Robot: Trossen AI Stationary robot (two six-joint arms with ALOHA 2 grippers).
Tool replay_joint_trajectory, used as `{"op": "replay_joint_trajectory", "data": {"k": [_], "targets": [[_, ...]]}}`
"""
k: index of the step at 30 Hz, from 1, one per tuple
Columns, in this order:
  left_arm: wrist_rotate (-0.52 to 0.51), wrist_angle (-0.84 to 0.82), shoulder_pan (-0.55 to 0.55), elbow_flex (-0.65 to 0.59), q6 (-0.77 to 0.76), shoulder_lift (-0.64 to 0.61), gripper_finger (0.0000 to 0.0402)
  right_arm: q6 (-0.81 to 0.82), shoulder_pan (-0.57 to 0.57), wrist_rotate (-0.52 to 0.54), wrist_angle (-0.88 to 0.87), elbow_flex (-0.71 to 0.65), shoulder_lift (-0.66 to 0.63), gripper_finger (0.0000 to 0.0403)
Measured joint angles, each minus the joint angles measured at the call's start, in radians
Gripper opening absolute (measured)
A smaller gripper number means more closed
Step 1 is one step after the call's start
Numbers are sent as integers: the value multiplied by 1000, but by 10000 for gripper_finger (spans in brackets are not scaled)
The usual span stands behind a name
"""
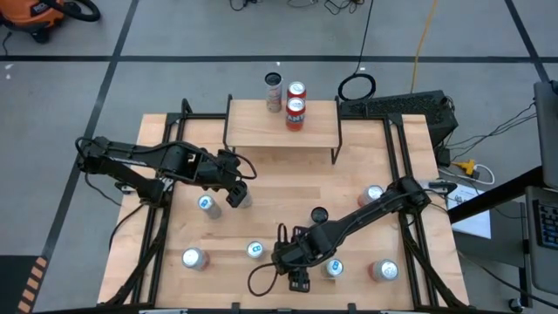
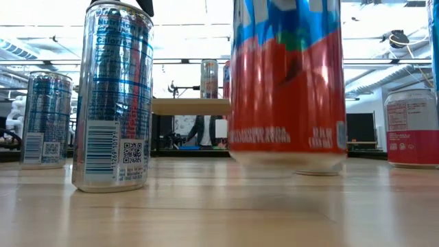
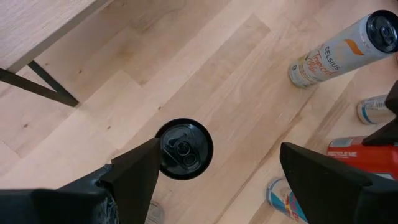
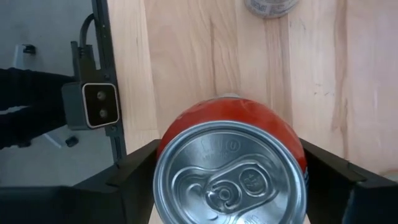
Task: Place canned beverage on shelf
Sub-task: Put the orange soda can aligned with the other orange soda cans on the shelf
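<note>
My right gripper [image 1: 298, 266] is near the table's front edge, shut on a red can with a silver top [image 4: 230, 180]. The can fills the middle of the low view [image 2: 288, 82] and hangs upright above the tabletop. The shelf [image 1: 253, 131] stands at the far edge and bears three cans [image 1: 296, 112]. It also shows in the low view [image 2: 191, 106]. My left gripper [image 1: 235, 187] is open above the table's left middle. In its wrist view [image 3: 217, 180] a black-topped can [image 3: 183, 149] stands on the table beyond the fingers. A silver can [image 1: 242, 200] stands close beside this gripper. My right gripper pinches the red can's side wall just below the top rim [image 4: 177, 134] between its two fingers [image 4: 134, 174], one on each side. The fingers come from above, pointing down. The can is upright and lifted clear of the table.
Several cans stand on the table: blue-topped ones [image 1: 207, 205] [image 1: 255, 250] [image 1: 336, 267], silver ones [image 1: 193, 258] [image 1: 384, 271], a white one [image 1: 373, 194] and a black-topped one [image 1: 318, 214]. A tall blue-silver can [image 2: 113, 96] stands near the low camera. Black frame rails run along both table sides.
</note>
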Motion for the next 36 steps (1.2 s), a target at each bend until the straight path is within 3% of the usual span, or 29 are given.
{"op": "replay_joint_trajectory", "data": {"k": [9,18,36], "targets": [[3,0,0,0,-3,0,331,-48,-8,-7,-7,0,-71,283],[35,16,-6,0,-2,0,331,-104,-66,-93,-31,0,-189,283],[39,187,-35,0,20,0,331,-310,-311,-83,-229,2,-414,283]]}}
